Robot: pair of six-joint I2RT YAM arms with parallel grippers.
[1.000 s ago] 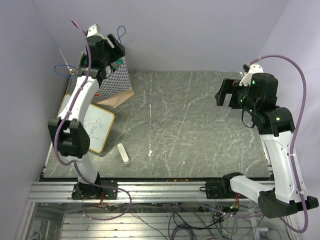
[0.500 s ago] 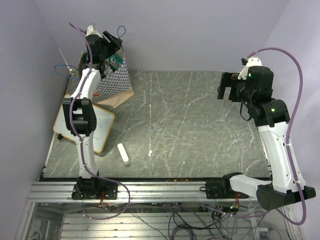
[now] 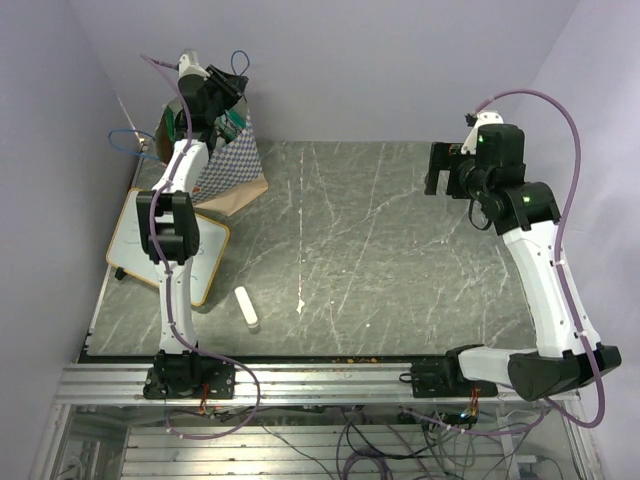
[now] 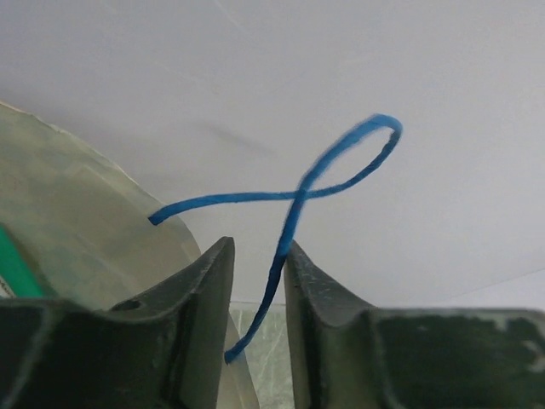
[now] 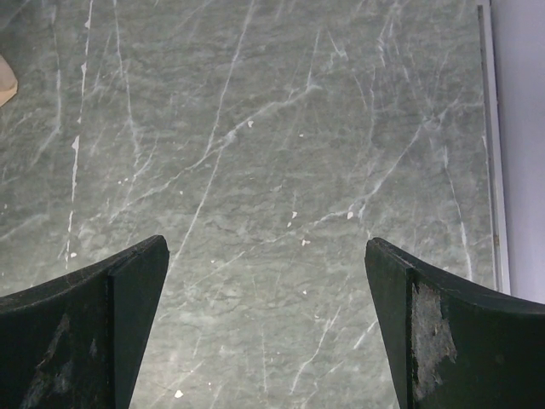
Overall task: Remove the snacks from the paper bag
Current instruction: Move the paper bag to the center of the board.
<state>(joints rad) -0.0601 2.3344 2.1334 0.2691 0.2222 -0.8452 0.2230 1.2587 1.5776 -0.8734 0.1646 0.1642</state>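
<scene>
The paper bag (image 3: 232,165), cream with blue checks, stands at the table's far left corner. A green snack (image 3: 233,122) peeks out of its mouth; other snacks are hidden inside. My left gripper (image 3: 230,92) hovers above the bag's top. In the left wrist view its jaws (image 4: 258,256) stand a narrow gap apart, with the bag's blue cord handle (image 4: 298,192) running between them and brushing the right finger (image 4: 311,281). The bag's wall (image 4: 77,221) and a green edge (image 4: 13,271) lie to the left. My right gripper (image 3: 438,170) (image 5: 266,264) hangs wide open over bare table, holding nothing.
A wood-framed whiteboard (image 3: 190,250) lies flat in front of the bag, and a small white cylinder (image 3: 246,307) rests near it. A second blue cord handle (image 3: 125,140) sticks out to the bag's left. Purple walls close in behind and on both sides.
My left arm has moved lower over the bag and its jaws have narrowed around the blue cord handle. The right arm has drifted back and slightly left, still open.
</scene>
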